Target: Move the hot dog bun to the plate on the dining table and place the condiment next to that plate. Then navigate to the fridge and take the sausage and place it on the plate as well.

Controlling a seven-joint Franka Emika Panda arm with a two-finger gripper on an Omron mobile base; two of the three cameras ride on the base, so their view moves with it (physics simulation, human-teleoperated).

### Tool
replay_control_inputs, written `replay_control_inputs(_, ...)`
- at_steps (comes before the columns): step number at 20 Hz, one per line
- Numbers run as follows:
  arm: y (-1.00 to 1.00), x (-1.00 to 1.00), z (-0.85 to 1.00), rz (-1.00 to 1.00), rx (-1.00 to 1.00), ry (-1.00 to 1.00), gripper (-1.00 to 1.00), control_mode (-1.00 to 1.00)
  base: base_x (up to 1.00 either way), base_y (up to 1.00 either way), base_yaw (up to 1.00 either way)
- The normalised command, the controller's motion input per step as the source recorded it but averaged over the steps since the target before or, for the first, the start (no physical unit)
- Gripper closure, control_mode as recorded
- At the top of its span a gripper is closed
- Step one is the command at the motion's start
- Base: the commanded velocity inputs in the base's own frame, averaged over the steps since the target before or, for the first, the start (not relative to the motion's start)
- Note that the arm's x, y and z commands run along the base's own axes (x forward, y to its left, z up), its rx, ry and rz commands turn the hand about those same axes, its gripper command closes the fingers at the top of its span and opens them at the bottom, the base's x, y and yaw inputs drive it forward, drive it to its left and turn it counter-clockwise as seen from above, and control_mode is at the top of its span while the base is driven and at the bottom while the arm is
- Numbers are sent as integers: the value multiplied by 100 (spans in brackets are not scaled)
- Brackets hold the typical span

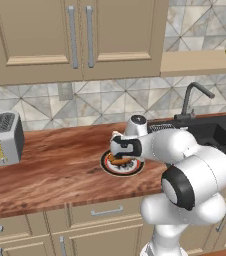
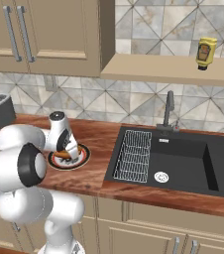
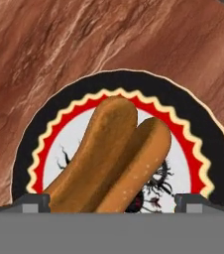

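Observation:
A brown hot dog bun lies on a round plate with a black rim, a red zigzag ring and a white middle, on the wooden counter. My gripper points down just above the bun, open, one fingertip on either side of it and nothing held. From the base views, the hand covers most of the bun and part of the plate. The condiment, a yellow bottle, stands upside down on the wall shelf at the upper right.
A silver toaster stands at the counter's left end. To the right of the plate is a black sink with a wire rack and a dark faucet. Wall cabinets hang above the counter.

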Motion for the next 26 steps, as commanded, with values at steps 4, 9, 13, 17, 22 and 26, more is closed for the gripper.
replay_control_inputs(4, 8, 13, -30, -8, 3, 0, -100, -100, 0, 0, 0)
replay_control_inputs(9, 9, 19, -29, -7, 3, 0, -100, -100, 0, 0, 0)
replay_control_inputs(13, 5, 19, -31, -7, 4, 0, -100, -100, 0, 0, 0)
replay_control_inputs(17, 8, 20, -32, -7, 3, 0, -100, -100, 0, 0, 0)
replay_control_inputs(22, 9, 6, -29, -6, 3, 0, 100, -100, 0, 0, 0)
replay_control_inputs(26, 0, -19, -7, -1, 6, -4, 100, -100, 0, 0, 0)
